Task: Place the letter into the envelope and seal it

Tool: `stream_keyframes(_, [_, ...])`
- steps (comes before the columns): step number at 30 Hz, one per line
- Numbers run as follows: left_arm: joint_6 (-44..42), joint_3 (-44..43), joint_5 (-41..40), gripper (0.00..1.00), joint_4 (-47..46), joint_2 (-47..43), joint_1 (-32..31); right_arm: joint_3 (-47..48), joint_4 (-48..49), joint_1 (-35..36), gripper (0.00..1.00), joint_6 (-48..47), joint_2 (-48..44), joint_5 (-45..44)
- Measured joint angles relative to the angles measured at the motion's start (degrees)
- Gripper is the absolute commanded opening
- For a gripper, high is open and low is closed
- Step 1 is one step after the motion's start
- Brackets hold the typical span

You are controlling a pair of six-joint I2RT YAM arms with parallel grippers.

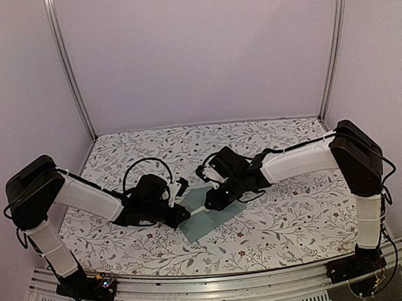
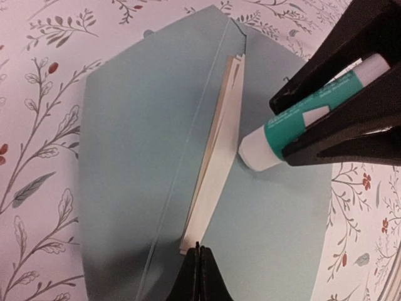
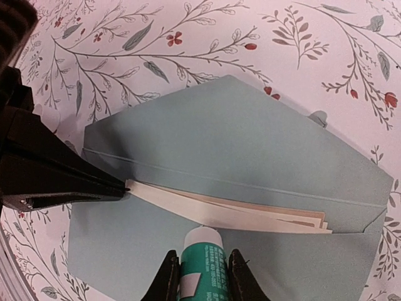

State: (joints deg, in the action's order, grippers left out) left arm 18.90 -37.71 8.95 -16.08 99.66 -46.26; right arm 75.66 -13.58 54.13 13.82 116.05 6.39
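The teal envelope (image 3: 250,138) lies flat on the floral tablecloth with its triangular flap open, and it also shows in the top view (image 1: 211,221). The cream letter (image 3: 250,216), folded, sits in the pocket with a thin strip of its edge sticking out; it shows in the left wrist view (image 2: 219,157) too. My right gripper (image 3: 202,256) is shut on a white-and-teal glue stick (image 3: 202,269), whose white tip touches the letter's edge. My left gripper (image 2: 200,252) is shut, its tip at the letter's end corner.
The floral tablecloth (image 1: 271,144) covers the table. White walls and metal posts (image 1: 67,70) enclose the back and sides. Both arms meet over the envelope near the table's front middle, the left gripper (image 1: 186,212) and the right gripper (image 1: 210,203) close together.
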Motion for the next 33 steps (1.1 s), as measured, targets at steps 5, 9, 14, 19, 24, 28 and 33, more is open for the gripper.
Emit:
stream_keyframes(5, [0.02, 0.31, -0.31, 0.00, -0.37, -0.04, 0.20, 0.00, -2.01, -0.22, 0.00, -0.35, -0.74, -1.84])
stream_keyframes(9, [0.02, 0.52, -0.37, 0.00, -0.39, -0.24, 0.39, -0.17, -3.39, -0.28, 0.00, -0.39, -1.27, -2.40])
stream_keyframes(14, [0.02, 0.70, -0.37, 0.00, -0.66, -0.28, 0.46, 0.09, -4.09, -0.31, 0.00, -0.39, -1.31, -1.95])
stream_keyframes(19, [0.02, 0.76, -0.35, 0.00, -0.76, -0.28, 0.55, 1.75, -6.19, 0.02, 0.00, -0.39, -1.11, -1.31])
stream_keyframes(24, [0.02, 0.81, -0.31, 0.00, -0.83, -0.28, 0.59, 5.07, -7.45, 1.14, 0.00, -0.59, 0.72, -1.05])
stream_keyframes(28, [0.02, 0.83, -0.28, 0.00, -0.85, -0.31, 0.59, 6.40, -7.85, 1.90, 0.00, -0.70, 2.05, -0.48])
stream_keyframes(33, [0.02, 0.90, -0.20, 0.00, -0.98, -0.31, 0.63, 6.93, -7.48, 2.23, 0.00, -0.74, 2.97, 0.37])
